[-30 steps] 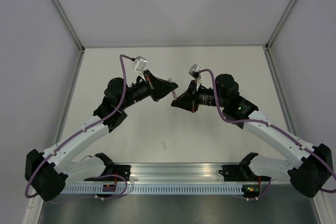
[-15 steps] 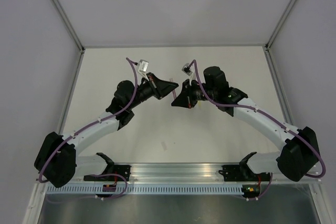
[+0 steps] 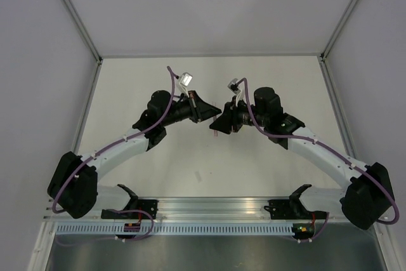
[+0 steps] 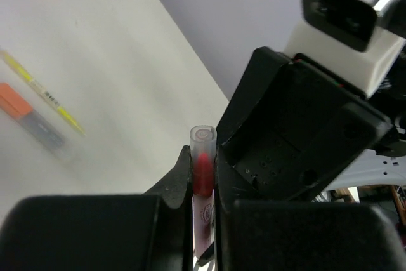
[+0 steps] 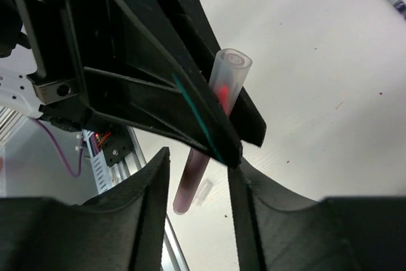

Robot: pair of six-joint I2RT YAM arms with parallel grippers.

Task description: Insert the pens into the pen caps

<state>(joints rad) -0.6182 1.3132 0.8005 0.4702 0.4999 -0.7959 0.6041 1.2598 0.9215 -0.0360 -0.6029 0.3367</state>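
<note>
Right gripper [image 5: 196,176] lets go
Its jaws, shut a second ago, now stand spread; left gripper [image 4: 203,164] pinches the red-pink pen [image 4: 203,185] at lower centre, clear cap [image 4: 203,136] apparently seated.

Your two arms, the left arm [image 3: 114,152] and the right arm [image 3: 323,152], have white link shells and bulky black joint housings. A purple cable [image 3: 172,84] is clipped along each and loops free near the wrist. Each wrist carries a small camera [image 4: 346,7], silver-edged with a dark face, on a white mount. Your jaws are matt black angular plastic; one edge shows a thin teal line [image 5: 198,115]. Both bases are bolted to a slotted aluminium rail [image 3: 209,211].
</note>
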